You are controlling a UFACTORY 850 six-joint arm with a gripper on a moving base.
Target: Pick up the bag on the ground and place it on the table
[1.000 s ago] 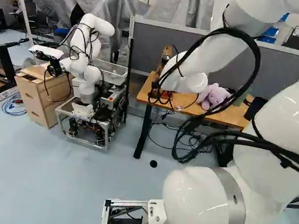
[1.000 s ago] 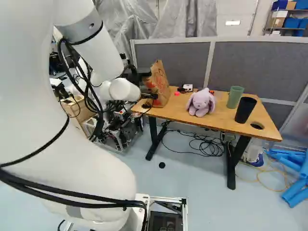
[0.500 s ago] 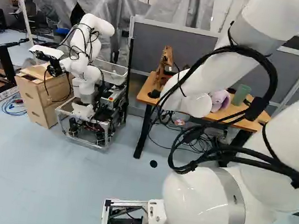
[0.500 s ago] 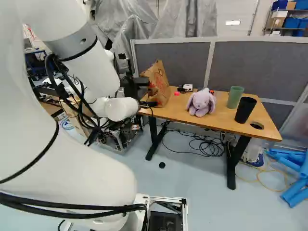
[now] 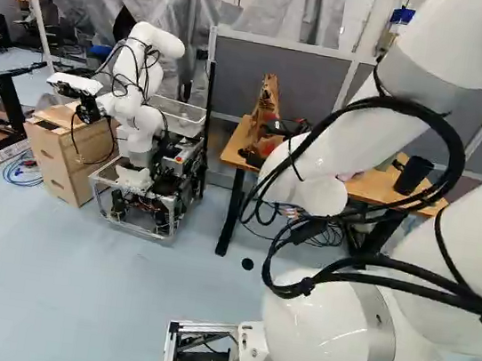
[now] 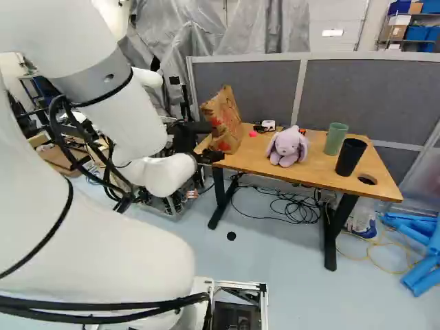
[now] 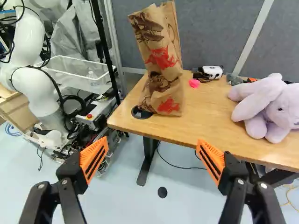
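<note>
My gripper (image 6: 208,157) is beside the table's left end in the right base view, in front of and a little below the bag's foot. The brown paper bag (image 6: 223,120) with red print stands upright on the wooden table (image 6: 265,161). From the wrist, the gripper (image 7: 152,155) is open, orange pads wide apart with nothing between them. Ahead of it the bag (image 7: 163,70) rests near the table's corner, clear of both fingers, its foot partly over a black round insert.
A purple plush rabbit (image 6: 287,146), a green cup (image 6: 335,138) and a black cup (image 6: 351,156) share the table. Another robot (image 5: 142,86) stands left of it. Grey partitions (image 6: 371,96) rise behind, and cables (image 6: 295,206) lie under the table.
My arm has swung, moving the gripper a little sideways at about the same height, still beside the bag. The bag stays where it was on the table, and the base has not moved.
</note>
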